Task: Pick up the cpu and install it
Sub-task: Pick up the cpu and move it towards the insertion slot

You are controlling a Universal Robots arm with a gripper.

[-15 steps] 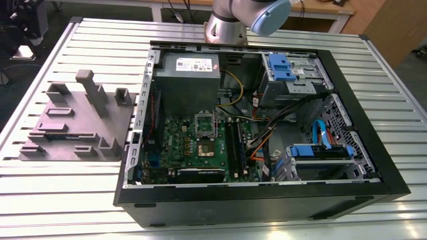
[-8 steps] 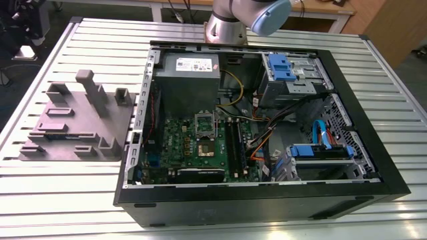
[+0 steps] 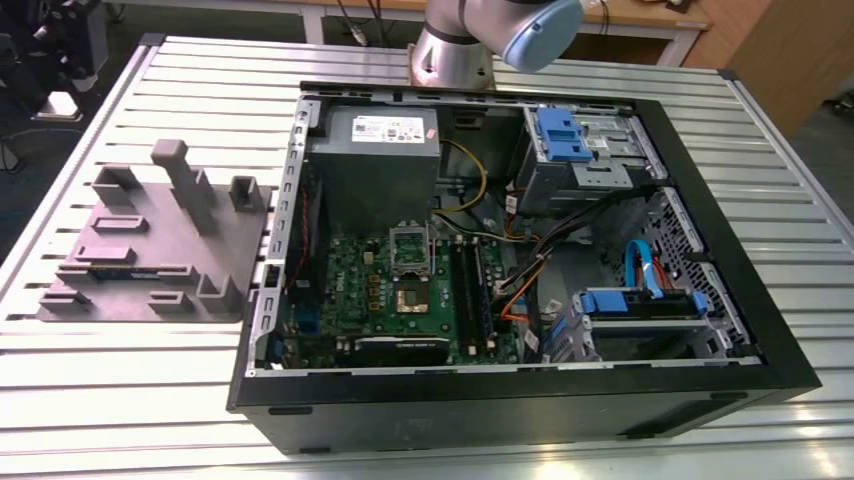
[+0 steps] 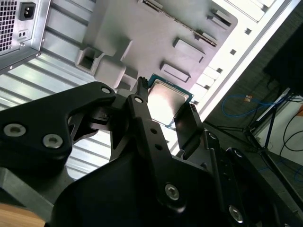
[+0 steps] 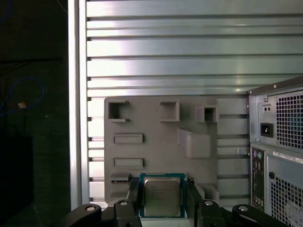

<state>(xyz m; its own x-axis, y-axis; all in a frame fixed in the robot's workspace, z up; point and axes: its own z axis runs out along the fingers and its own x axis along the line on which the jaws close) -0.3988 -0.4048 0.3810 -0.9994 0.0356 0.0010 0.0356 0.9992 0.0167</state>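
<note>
The black two-fingered gripper (image 5: 162, 185) is clamped on the cpu (image 5: 162, 196), a small flat square chip with a silvery top and green rim. Its fingers press two opposite edges, probably to hold the chip level for seating. The chip hangs above the grey moulded holder tray (image 5: 156, 123), which lies beside the open black computer case (image 3: 721, 200) on the slatted metal table (image 3: 200, 80).

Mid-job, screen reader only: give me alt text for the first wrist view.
The gripper grips the cpu by two opposite edges, silvery top facing the camera; behind it lies a grey moulded tray on the slatted table. A computer case stands beside the tray, rear panel showing.
</note>
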